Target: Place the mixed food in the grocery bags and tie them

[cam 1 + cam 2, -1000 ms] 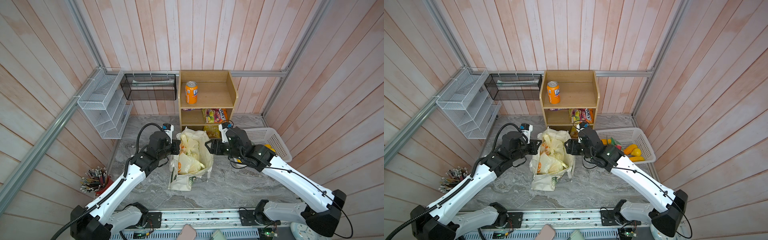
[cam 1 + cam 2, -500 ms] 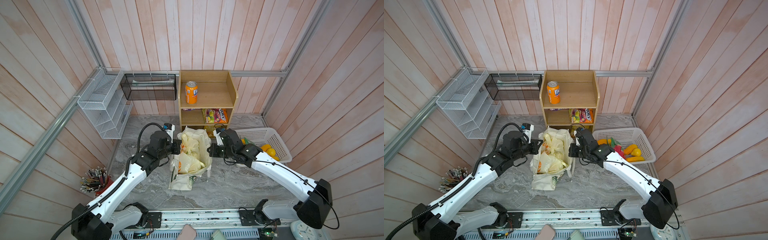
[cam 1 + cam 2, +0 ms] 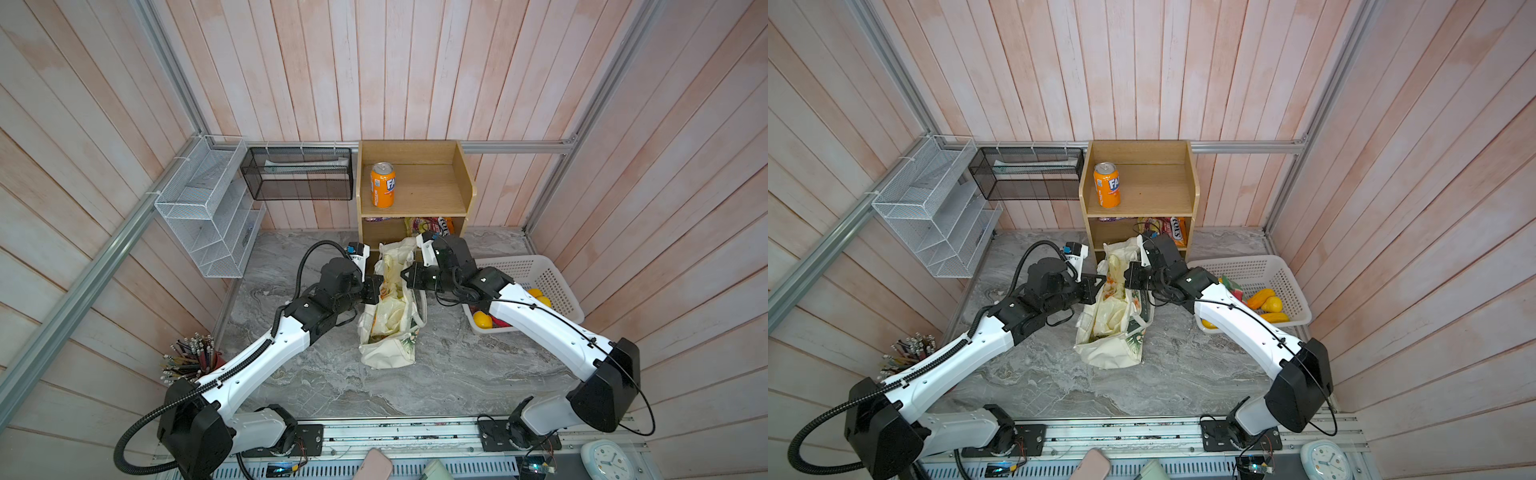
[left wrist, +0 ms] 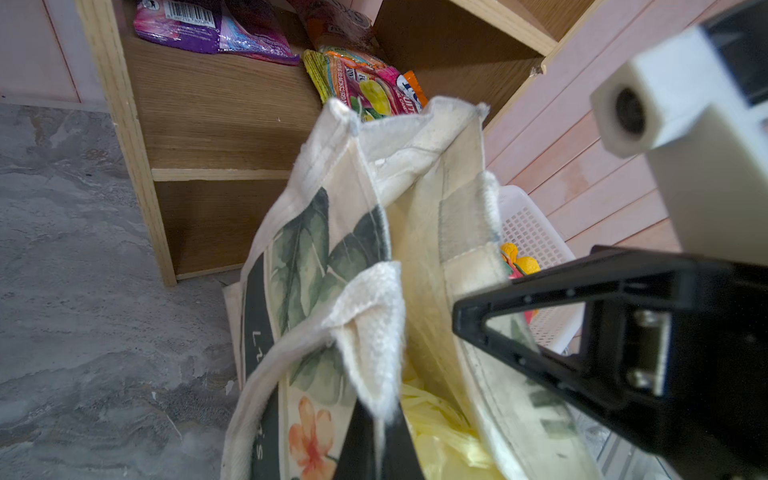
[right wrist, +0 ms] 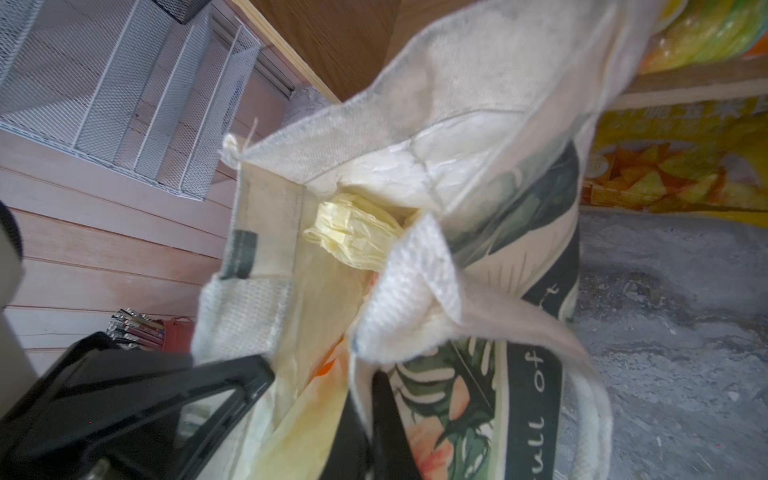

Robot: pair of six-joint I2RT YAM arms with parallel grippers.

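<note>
Canvas tote (image 3: 388,332) sits at the centre of both top views on the grey table (image 3: 457,374), just below the wooden shelf (image 3: 415,187), with the pale-yellow plastic bag (image 3: 390,313) inside it. The left tool (image 3: 379,291) is clenched on one loop handle (image 4: 370,328) at the tote's left rim. The right tool (image 3: 404,276) is clenched on the other loop handle (image 5: 411,286) at its right rim.

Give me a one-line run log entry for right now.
left gripper: shut on canvas tote handle | right gripper: shut on opposite handle | yellow plastic bag: inside tote | handles: untied
</note>
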